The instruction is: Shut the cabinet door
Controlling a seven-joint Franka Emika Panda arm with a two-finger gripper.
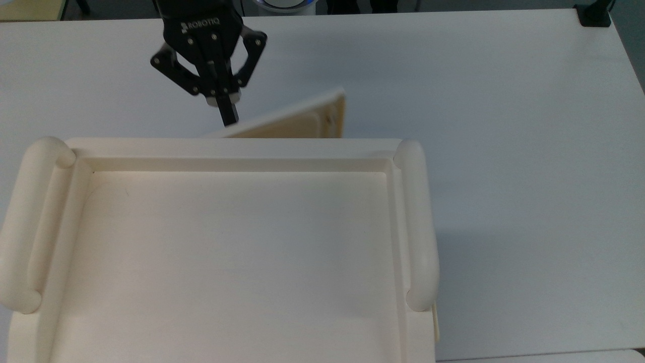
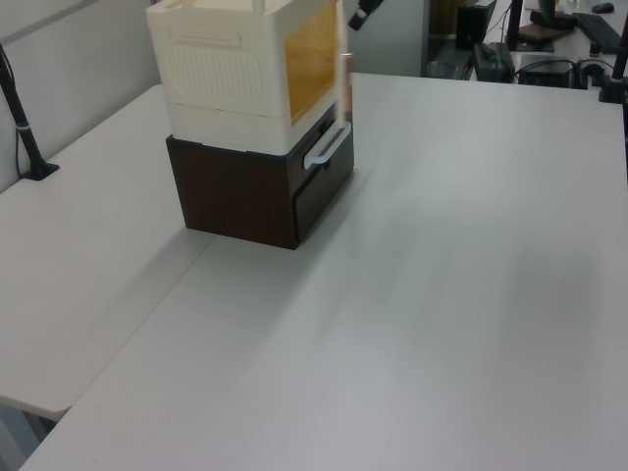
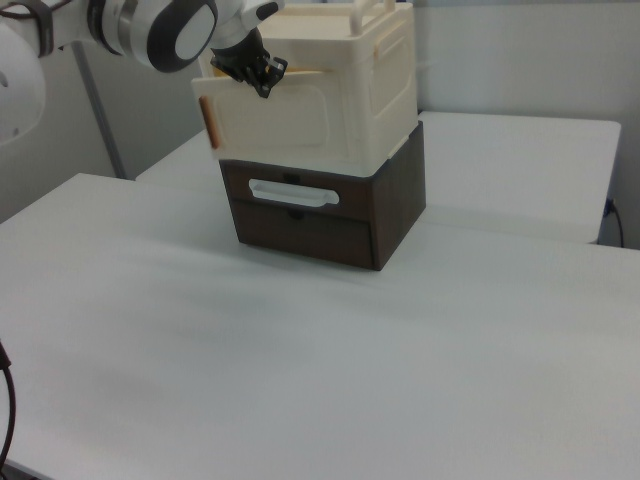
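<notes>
The cream cabinet (image 1: pixel 242 151) has its recessed tray top towards me in the top view. Its door (image 1: pixel 297 123) stands ajar at a shallow angle to the cabinet front, with the free edge at the top view's right. My gripper (image 1: pixel 229 115) is shut, with nothing between its fingers. Its tip rests against the door's outer face near the middle. In the right view the gripper (image 3: pixel 262 78) sits at the top edge of the door (image 3: pixel 270 125). In the left view the door (image 2: pixel 343 69) shows edge-on beside the orange opening.
The cabinet (image 2: pixel 245 69) stands on a dark brown drawer unit (image 2: pixel 260 186) with a white handle (image 2: pixel 327 147). Bare white table (image 1: pixel 504 151) spreads to the top view's right. A black clamp (image 1: pixel 594 15) sits at the top view's far right corner.
</notes>
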